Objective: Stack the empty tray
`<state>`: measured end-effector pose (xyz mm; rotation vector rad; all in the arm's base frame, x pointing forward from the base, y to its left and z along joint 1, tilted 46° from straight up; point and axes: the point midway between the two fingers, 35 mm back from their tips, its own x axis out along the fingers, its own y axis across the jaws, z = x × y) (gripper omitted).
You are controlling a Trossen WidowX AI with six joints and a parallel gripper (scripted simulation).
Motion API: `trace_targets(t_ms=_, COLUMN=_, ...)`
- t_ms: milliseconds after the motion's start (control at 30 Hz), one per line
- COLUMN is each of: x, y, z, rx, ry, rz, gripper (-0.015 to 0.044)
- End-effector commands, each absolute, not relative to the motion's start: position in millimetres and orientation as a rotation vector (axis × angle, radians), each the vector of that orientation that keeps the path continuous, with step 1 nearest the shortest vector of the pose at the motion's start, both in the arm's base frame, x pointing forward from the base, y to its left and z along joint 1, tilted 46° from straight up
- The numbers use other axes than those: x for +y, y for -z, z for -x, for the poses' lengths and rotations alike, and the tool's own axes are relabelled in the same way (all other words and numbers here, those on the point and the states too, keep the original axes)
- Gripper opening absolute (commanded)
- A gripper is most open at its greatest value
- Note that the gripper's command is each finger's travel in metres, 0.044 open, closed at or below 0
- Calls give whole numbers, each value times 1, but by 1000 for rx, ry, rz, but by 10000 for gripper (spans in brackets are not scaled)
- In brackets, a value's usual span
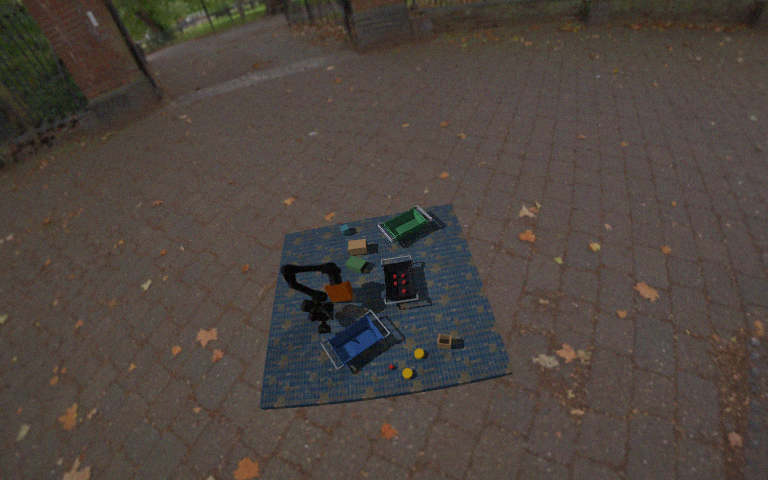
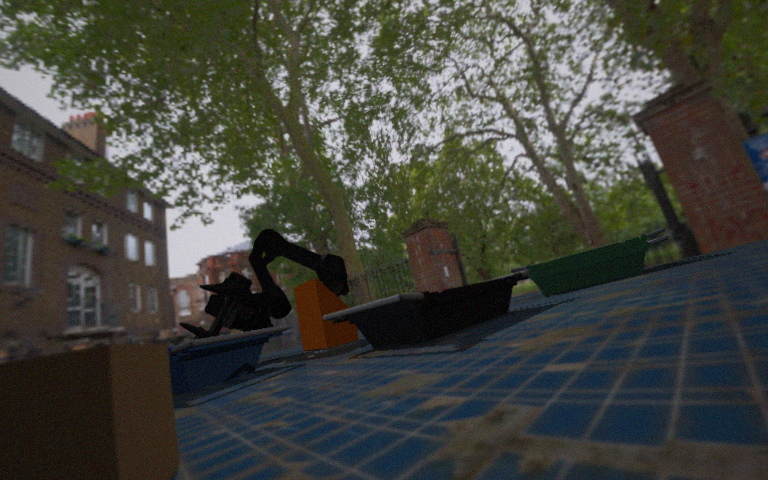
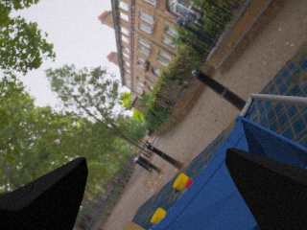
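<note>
The loaded tray (image 1: 398, 266) (image 2: 441, 318) is black and holds several small red blocks (image 1: 403, 281). One wire bar (image 1: 403, 300) (image 2: 365, 309) stands out past its near end, another wire bar (image 1: 396, 258) past its far end. An empty blue tray (image 1: 362, 340) (image 2: 218, 363) (image 3: 206, 206) lies near the arm, its bars out at both ends. An empty green tray (image 1: 408, 221) (image 2: 589, 266) lies beyond the loaded one, also with bars at its ends. My gripper (image 1: 314, 318) (image 2: 195, 308) (image 3: 157, 161) is open and empty, raised beside the blue tray on the arm's side.
The orange block (image 1: 339, 292) (image 2: 317, 316) is the arm's own base. A green block (image 1: 356, 263), a tan box (image 1: 357, 246) and a teal block (image 1: 345, 228) lie farther back. Near the front are a yellow cylinder (image 1: 419, 353), another yellow cylinder (image 1: 407, 373), a loose red block (image 1: 391, 366) and a small open box (image 1: 444, 345).
</note>
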<state>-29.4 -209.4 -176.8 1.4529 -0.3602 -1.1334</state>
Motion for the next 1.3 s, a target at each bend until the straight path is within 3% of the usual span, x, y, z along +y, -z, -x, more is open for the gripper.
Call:
trace_targets(t_ms=0, x=-209, y=177, z=29, rx=-360, ry=1133, rz=-1453, gripper=374)
trace_targets(t_ms=367, x=-237, y=154, z=34, rx=-343, ry=1140, rz=-1456, gripper=85)
trace_targets(t_ms=533, x=-277, y=111, z=28, rx=-363, ry=1133, rz=-1447, gripper=82)
trace_targets(t_ms=633, x=-266, y=149, z=24, rx=-261, ry=1095, rz=-1446, gripper=82)
trace_targets(t_ms=933, x=-307, y=199, z=-67, rx=255, ry=774, rz=-1398, gripper=82)
trace_targets(t_ms=1267, x=-310, y=208, z=-142, rx=568, ry=541, rz=-1315, gripper=82)
